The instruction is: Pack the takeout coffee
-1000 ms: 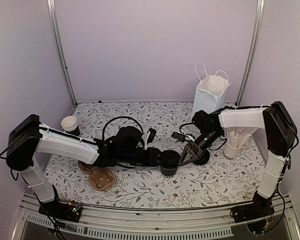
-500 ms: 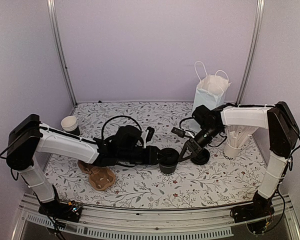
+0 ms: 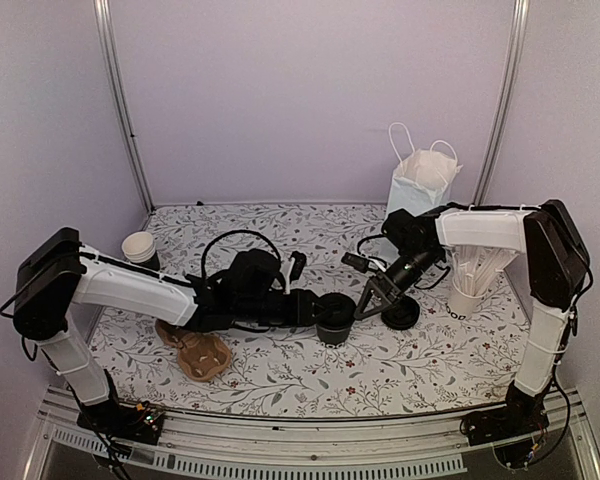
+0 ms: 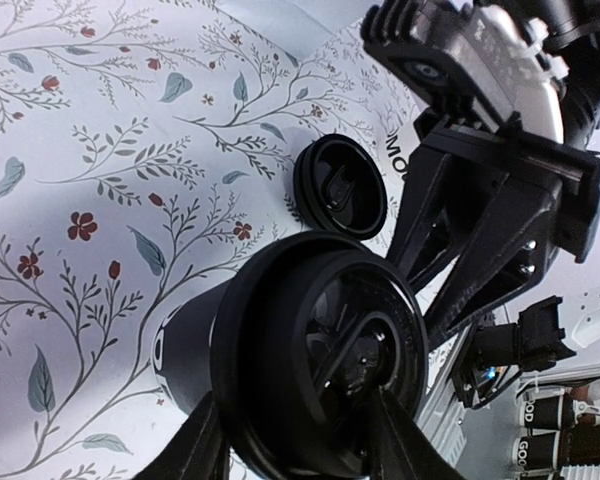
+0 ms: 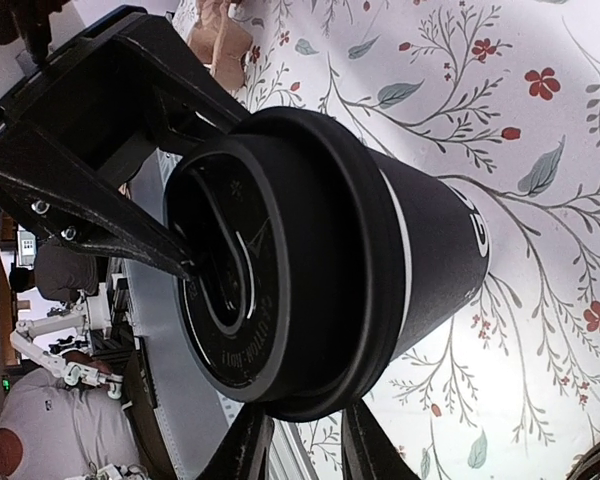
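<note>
Left pincer (image 3: 325, 314) is gripping the takeout coffee (image 5: 430, 260) by its sides, jaws roughly half apart, fingers against the cup up by the lid. The cup is standing upright on the desk (image 3: 280, 380), right between my two pincers.

Cup: matte black paper, tapered, with a thin white line showing just under the lid. Its lid (image 5: 230, 270) is round glossy black plastic with a raised rim and moulded lettering, and it's sitting on the cup's mouth.

Right pincer (image 5: 305, 435) is facing the cup from the opposite side. Its jaws are narrow, with the tips at the lid's rim. I can't tell if they're pinching it or just touching.

A spare lid (image 4: 340, 187), same black plastic, is lying flat just beside the right pincer on its outer side, apart from the cup.

The desk cover is a smooth white sheet printed with leaves and flowers.

Room to move:
- Bare cover is running from both pincers to the near edge.
- Behind the right pincer, a pale-blue paper bag (image 3: 418, 195) is standing upright against the back wall, mouth open, with white loop handles.
- Past the spare lid, a white cup of wooden stirrers (image 3: 468, 295) is sitting near the right edge.
- A brown cardboard carrier (image 3: 200, 355) is lying back along my left arm, well apart from the left pincer.
- A white paper cup (image 3: 140, 247) is standing by the left edge.
</note>
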Robot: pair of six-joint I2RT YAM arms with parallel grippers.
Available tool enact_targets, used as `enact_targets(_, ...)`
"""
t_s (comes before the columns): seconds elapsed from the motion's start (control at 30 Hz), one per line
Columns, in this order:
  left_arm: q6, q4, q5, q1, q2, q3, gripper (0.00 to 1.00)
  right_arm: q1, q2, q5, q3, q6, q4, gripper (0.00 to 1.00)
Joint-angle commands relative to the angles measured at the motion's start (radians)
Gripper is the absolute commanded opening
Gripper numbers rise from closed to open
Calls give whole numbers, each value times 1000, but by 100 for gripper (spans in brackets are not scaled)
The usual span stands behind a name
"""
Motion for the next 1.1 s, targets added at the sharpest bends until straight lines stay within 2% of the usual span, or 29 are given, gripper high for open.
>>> enact_targets(0.0,77,-322,14,-17,91,-63,40,-19,109,461,-41,23,156,24)
enact_targets(0.13,84,-348,-16,-17,67,-45,45,-19,93,424,-43,-3,144,24)
enact_targets(0.23,111,-368,-55,-17,22,-28,52,-19,30,295,-20,-32,143,27)
enact_targets(0.33,159,-373,-118,-21,-52,3,60,-19,-41,201,10,-62,139,34)
enact_targets(0.4,205,-374,-159,-27,-92,33,63,-19,-72,160,34,-80,130,41)
enact_targets(0.53,280,-388,-195,-36,-120,107,68,-20,-76,110,92,-99,101,47)
enact_targets(0.67,325,-426,-219,-43,-121,163,70,-21,-67,92,130,-106,91,50)
enact_targets(0.93,400,-405,-227,-70,-156,170,77,-21,-91,108,187,-139,71,53)
enact_targets(1.07,451,-454,-216,-85,-122,221,83,-19,-172,187,226,-208,74,57)
